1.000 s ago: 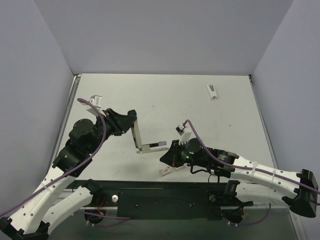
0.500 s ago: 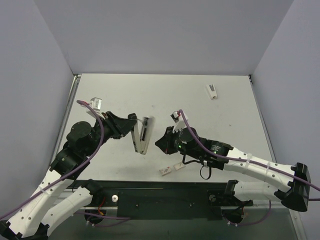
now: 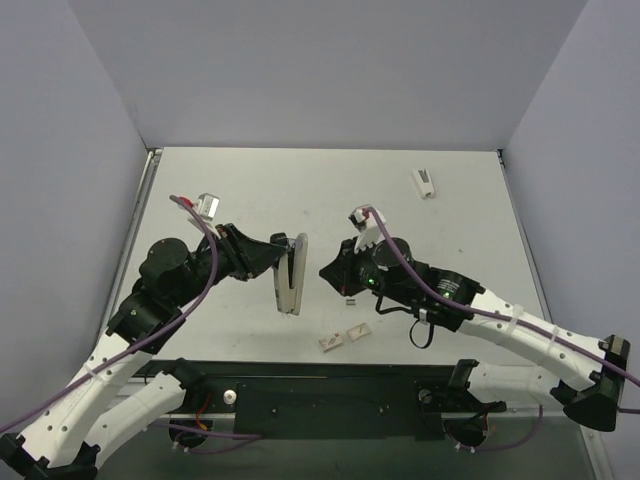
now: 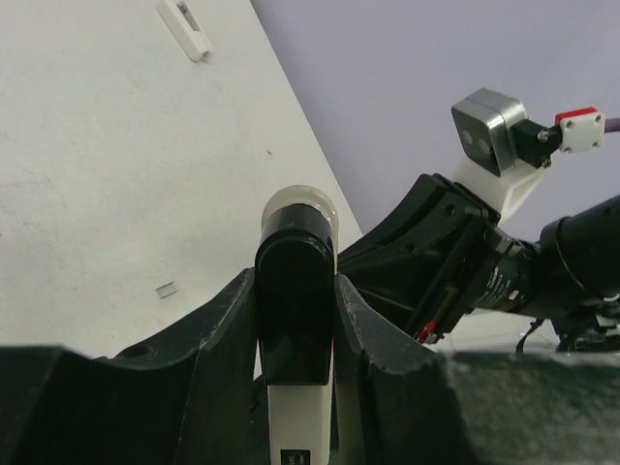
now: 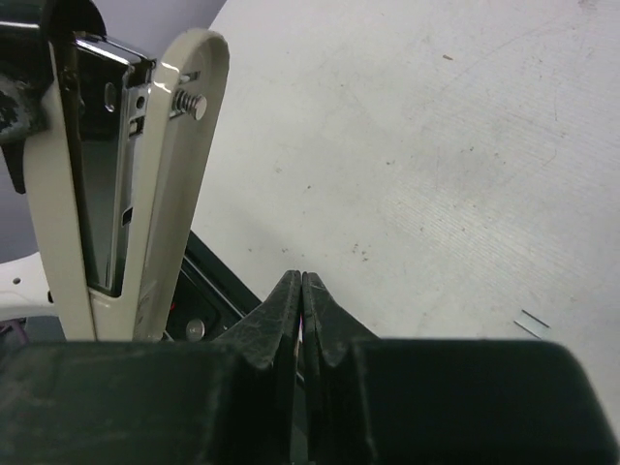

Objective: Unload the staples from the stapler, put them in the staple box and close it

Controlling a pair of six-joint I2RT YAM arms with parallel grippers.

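My left gripper [image 3: 280, 262] is shut on the stapler [image 3: 291, 275], a slim white shell with a metal inner bar, held on edge above the table. In the left wrist view its black end [image 4: 295, 291] sits clamped between my fingers. In the right wrist view the stapler [image 5: 116, 165] stands slightly open, its metal channel showing. My right gripper [image 3: 328, 272] is just right of it, with its tips pressed together [image 5: 302, 281] and nothing visible between them. A tiny grey strip of staples [image 3: 351, 302] lies on the table below the right gripper; it also shows in the left wrist view [image 4: 167, 288] and the right wrist view [image 5: 530, 325].
Two small white tabs [image 3: 330, 342] [image 3: 358, 331] lie near the table's front edge. Another small white piece [image 3: 424, 182] lies at the back right and shows in the left wrist view [image 4: 184, 27]. Grey walls close the left, back and right sides.
The stapler has gone from wide open in an L to nearly folded shut and upright. My right gripper moved up and is still beside it. The staple strip now shows on the table.
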